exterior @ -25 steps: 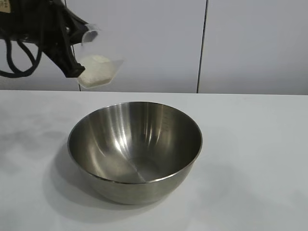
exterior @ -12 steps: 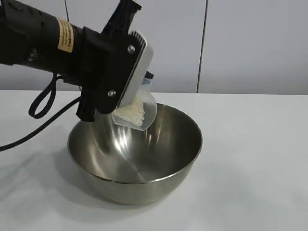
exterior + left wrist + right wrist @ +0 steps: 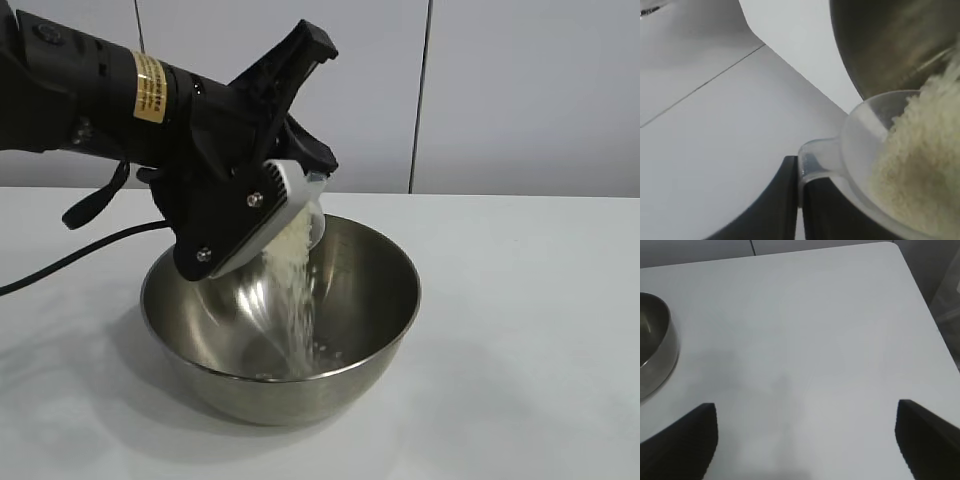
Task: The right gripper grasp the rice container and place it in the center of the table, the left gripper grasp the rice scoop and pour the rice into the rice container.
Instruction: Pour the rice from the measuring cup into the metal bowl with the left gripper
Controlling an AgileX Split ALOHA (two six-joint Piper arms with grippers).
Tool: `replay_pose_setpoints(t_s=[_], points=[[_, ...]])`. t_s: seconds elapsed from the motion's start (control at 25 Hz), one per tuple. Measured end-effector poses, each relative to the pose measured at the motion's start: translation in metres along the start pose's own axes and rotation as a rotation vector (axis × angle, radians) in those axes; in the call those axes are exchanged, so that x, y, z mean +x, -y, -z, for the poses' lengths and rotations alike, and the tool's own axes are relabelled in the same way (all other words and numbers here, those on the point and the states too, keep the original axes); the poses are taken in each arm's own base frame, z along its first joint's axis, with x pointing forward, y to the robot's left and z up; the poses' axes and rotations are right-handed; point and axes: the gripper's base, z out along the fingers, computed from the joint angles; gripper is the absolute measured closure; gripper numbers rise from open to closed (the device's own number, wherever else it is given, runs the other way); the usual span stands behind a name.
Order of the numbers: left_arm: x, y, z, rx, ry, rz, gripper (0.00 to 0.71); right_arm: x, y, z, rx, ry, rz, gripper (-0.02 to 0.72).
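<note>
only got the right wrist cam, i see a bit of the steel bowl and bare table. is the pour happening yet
Observer: Yes. In the exterior view the left gripper holds the rice scoop tipped over the rice container, and rice is streaming into it.
Operator: how is it gripping the scoop
Observer: The left wrist view shows its fingers shut on the scoop's small handle tab.
Operator: scoop empty yet
Observer: No, the left wrist view shows plenty of grains in the scoop.
Operator: any spill on the table
Observer: None visible in the exterior view; a few grains lie on the bowl's floor. The right gripper is open above the table, beside the bowl.
</note>
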Motion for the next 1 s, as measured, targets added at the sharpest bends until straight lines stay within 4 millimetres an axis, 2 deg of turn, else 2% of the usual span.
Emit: replay_pose_setpoints(t_s=[0.2, 1.0], points=[[-0.0038, 0.0019, 0.0001, 0.019, 0.043, -0.108, 0.701, 0.0000, 0.0001, 0.0000, -0.014, 0.000, 0.008, 0.043], [-0.0058, 0.0014, 0.0001, 0.014, 0.064, -0.149, 0.701, 0.0000, 0.0001, 0.0000, -0.014, 0.000, 0.008, 0.043]])
